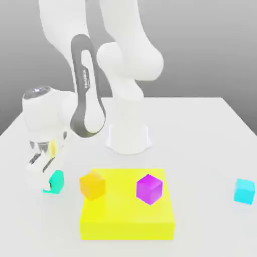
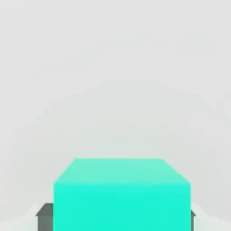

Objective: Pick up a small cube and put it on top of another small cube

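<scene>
Teal cube (image 1: 57, 181) sat upright on the desk (image 1: 211, 150), exterior view's left, between the gripper (image 1: 48, 189) fingers. Cyan cube (image 1: 244, 190) sat far right, well apart.

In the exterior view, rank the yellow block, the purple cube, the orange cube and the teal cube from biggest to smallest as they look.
1. Yellow block, by far the largest.
2. Purple cube and orange cube: they look alike, so no ranking between them.
3. Teal cube, smallest, though the arm partly hides it.

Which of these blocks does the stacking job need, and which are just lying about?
Needed: the greenish teal cube at the hand, and the bluer cyan cube far off toward the exterior view's right.

Lying about: the orange cube, the purple cube, the yellow slab under them.
</scene>
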